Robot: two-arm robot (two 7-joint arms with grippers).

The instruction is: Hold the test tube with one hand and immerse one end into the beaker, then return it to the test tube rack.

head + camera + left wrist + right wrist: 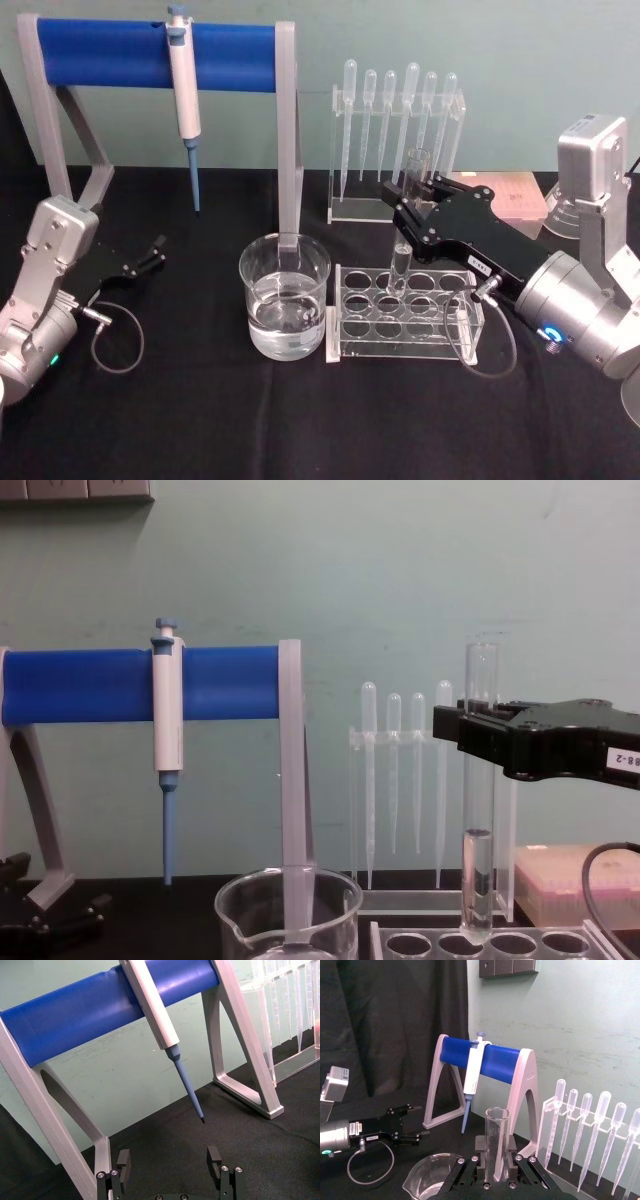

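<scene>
Head view: the long clear glass test tube (pixel 417 170) stands upright in the black two-fingered right gripper (pixel 412 200), with its round bottom right at a back-row hole of the clear acrylic test tube rack (pixel 400 345). The wide clear glass beaker (pixel 284 295), part full of water, sits just beside the rack on the black worktop (pixel 200 420). My take: this is the rack end of the job, so keep the tube plumb and move only along the hole's axis. Any sideways shove there levers glass against acrylic. The right arm reaches in low from the right. The black left gripper (pixel 145 260) is parked well off to the left.

Left wrist view: the left jaws are apart with nothing between them, facing the white-and-blue pipettor (pixel 150 1005).

Right wrist view: the right jaws are clamped on the tube from both sides, below its open rim – looks centred.

Chest view: the tube is vertical with its tip at the hole's mouth, and the right gripper is level, gripping the tube's upper half.
</scene>
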